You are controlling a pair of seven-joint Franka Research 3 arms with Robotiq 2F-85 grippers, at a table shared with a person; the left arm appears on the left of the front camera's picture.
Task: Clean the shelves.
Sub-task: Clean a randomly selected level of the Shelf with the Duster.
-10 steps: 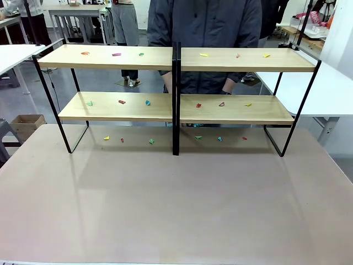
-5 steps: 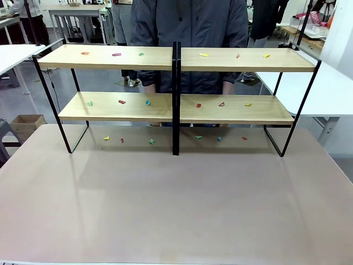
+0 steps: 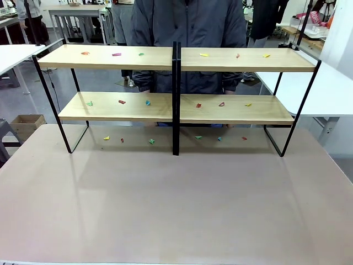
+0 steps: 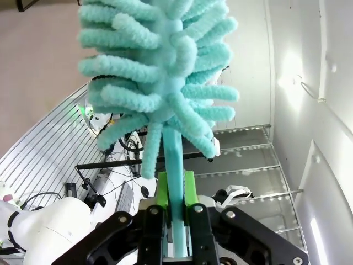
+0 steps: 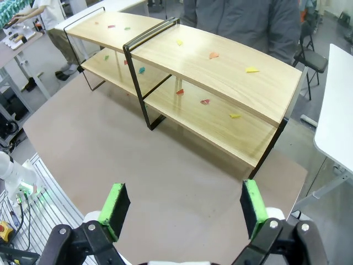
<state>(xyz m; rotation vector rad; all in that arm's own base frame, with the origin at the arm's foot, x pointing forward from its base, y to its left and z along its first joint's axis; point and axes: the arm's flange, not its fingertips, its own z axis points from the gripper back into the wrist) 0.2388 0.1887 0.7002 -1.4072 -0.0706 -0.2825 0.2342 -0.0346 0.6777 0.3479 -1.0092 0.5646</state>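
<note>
Your left hand [image 4: 176, 190] is pressed tight on the flat handle of a teal chenille duster [image 4: 160, 72]. A green pad sits on either side of the handle, and the fluffy head stands up ahead of the fingers. Your right hand [image 5: 185, 208] is spread wide with nothing between its pads. It hangs above the near part of the pinkish-brown worktop [image 3: 176, 210], looking across at the shelves [image 3: 160, 58]. They stand at the far side of the worktop, two sections joined at a black centre post, each with an upper and a lower wooden board. Small coloured scraps [image 3: 116, 54], probably bits of paper though too small to be sure, lie scattered on all four boards and on the worktop beneath. A person [image 3: 190, 27] in a dark jacket stands just behind the shelves.
</note>
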